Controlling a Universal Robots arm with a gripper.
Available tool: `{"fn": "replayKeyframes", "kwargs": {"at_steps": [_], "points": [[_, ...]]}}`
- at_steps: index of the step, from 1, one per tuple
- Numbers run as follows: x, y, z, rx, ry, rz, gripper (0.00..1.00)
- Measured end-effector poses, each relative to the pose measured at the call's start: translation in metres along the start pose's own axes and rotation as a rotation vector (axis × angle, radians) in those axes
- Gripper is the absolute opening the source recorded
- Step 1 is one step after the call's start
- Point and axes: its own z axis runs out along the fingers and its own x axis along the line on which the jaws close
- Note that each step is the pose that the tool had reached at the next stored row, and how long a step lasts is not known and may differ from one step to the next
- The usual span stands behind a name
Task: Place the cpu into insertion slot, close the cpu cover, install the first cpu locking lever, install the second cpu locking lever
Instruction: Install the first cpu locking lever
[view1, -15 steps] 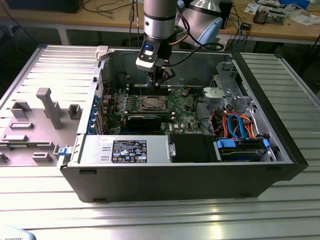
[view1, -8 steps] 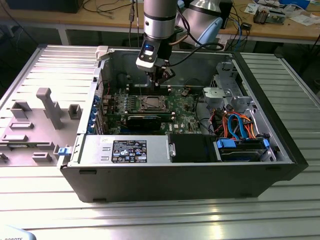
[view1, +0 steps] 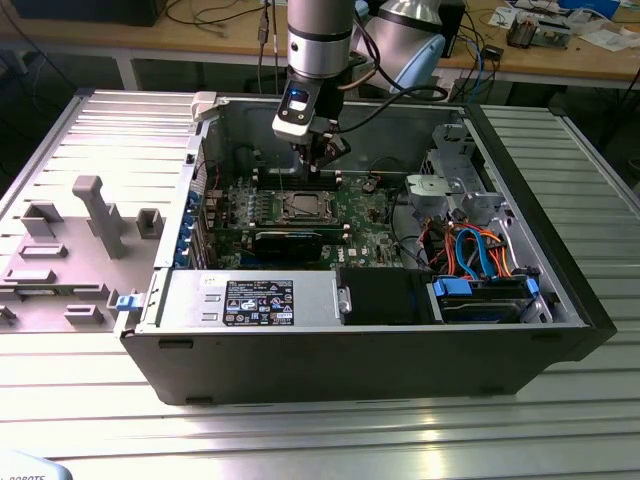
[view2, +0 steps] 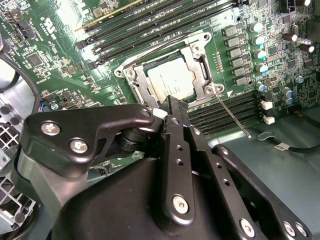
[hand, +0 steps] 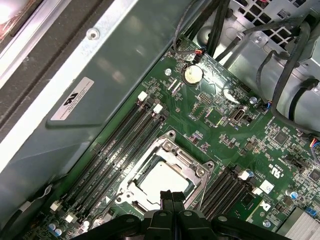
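The cpu (view2: 171, 81) lies flat in the insertion slot on the green motherboard, its dull silver top showing through the cut-out of the cpu cover (view2: 199, 61). The cover lies down around it. In the first wrist view the cpu (hand: 161, 178) sits just beyond my fingertips, framed by the cpu cover (hand: 183, 161). A thin metal locking lever (view2: 232, 116) sticks out from one socket corner, across the memory slots. My gripper (hand: 172, 196) hangs just above the socket's edge, fingers pressed together with nothing between them. In the exterior view, the gripper (view1: 318, 162) hovers over the cpu (view1: 303, 208).
The open computer case (view1: 560, 300) rests on a ribbed metal table. Long black memory slots (hand: 117, 150) flank the socket. Orange and blue cables (view1: 480, 250) and a drive cage fill the exterior view's right. A grey fixture tray (view1: 80, 230) lies at its left.
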Motion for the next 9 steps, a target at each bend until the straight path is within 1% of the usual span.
{"fn": "replayKeyframes", "kwargs": {"at_steps": [2, 4, 9], "points": [[0.0, -0.0001, 0.0, -0.0001, 0.0, -0.003, 0.11], [0.0, 0.0, 0.0, -0.0004, 0.0, -0.017, 0.11], [0.0, 0.0, 0.0, -0.0014, -0.0002, -0.085, 0.11]]}}
